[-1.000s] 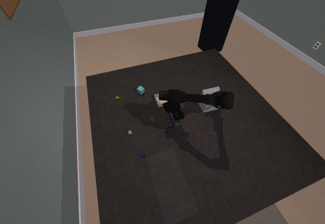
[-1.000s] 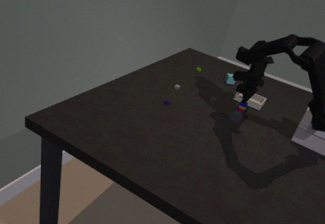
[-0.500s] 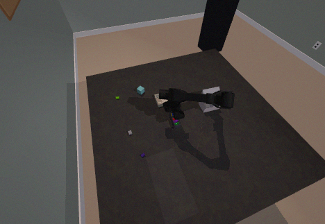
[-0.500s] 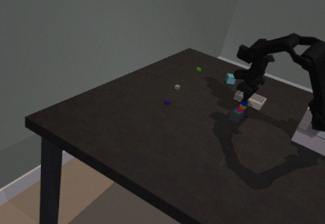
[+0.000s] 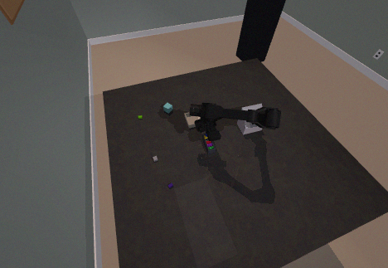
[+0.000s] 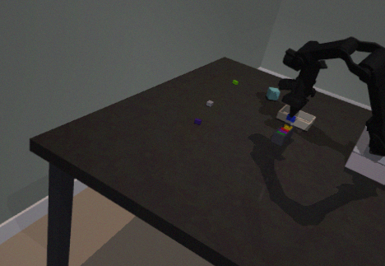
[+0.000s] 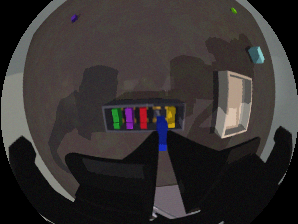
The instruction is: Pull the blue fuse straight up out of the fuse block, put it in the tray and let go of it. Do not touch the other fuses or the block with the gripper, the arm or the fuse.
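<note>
Showing the black parallel-jaw gripper (image 6: pixel 292 115) closed to a narrow gap on the small blue fuse (image 6: pixel 291 119), which we see pinched between the fingertips and lifted clear of the dark rectangular fuse block (image 6: pixel 280 137). In the exterior view the fuse hangs just above the block, in front of the near wall of the shallow beige tray (image 6: pixel 306 121); we cannot tell from these views whether it is over the tray.

In the wrist view the blue fuse (image 7: pixel 161 133) stands upright between the two dark fingers, its upper end overlapping the block's row of slots. We count green, purple, red and yellow fuses (image 7: pixel 143 117) seated in the block (image 7: pixel 109 117), and the tray (image 7: pixel 234 104) lies to the right of it.

The black six-joint arm (image 6: pixel 341 52) rises from its pale base plate (image 6: pixel 364 163) at the right, arches over the dark table top (image 6: pixel 164 153), and bends so that the wrist points nearly straight down. In the top view the arm (image 5: pixel 238 114) reaches left from the base, with the gripper above the block (image 5: pixel 210 144).

Elsewhere on the table we note a pale cyan cube (image 6: pixel 273 93), a small green block (image 6: pixel 235 82), a small grey block (image 6: pixel 210 103) and a small purple block (image 6: pixel 197 121), all well apart from the gripper.
</note>
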{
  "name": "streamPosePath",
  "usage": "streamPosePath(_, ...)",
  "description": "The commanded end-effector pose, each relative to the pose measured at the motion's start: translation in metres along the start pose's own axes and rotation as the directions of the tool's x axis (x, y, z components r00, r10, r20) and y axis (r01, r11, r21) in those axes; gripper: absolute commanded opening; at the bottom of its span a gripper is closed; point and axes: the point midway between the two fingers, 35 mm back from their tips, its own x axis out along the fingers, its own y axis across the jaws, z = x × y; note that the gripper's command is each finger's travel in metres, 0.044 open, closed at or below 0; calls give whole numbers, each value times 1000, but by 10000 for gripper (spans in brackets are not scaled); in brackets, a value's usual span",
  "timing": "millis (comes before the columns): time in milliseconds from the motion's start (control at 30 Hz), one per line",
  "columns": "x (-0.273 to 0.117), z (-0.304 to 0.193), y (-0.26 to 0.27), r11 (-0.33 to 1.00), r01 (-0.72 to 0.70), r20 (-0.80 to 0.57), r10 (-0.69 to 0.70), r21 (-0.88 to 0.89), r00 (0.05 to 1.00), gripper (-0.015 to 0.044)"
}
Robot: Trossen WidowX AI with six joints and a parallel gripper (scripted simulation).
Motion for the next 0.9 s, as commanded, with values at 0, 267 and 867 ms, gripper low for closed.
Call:
streamPosePath(0,-7,1,0,1000,7,1,-7,-7,1000,0)
streamPosePath(267,-12,8,-18,1000,12,2,-12,-7,1000,0)
streamPosePath(867,-17,24,-115,1000,23,4,-23,-7,1000,0)
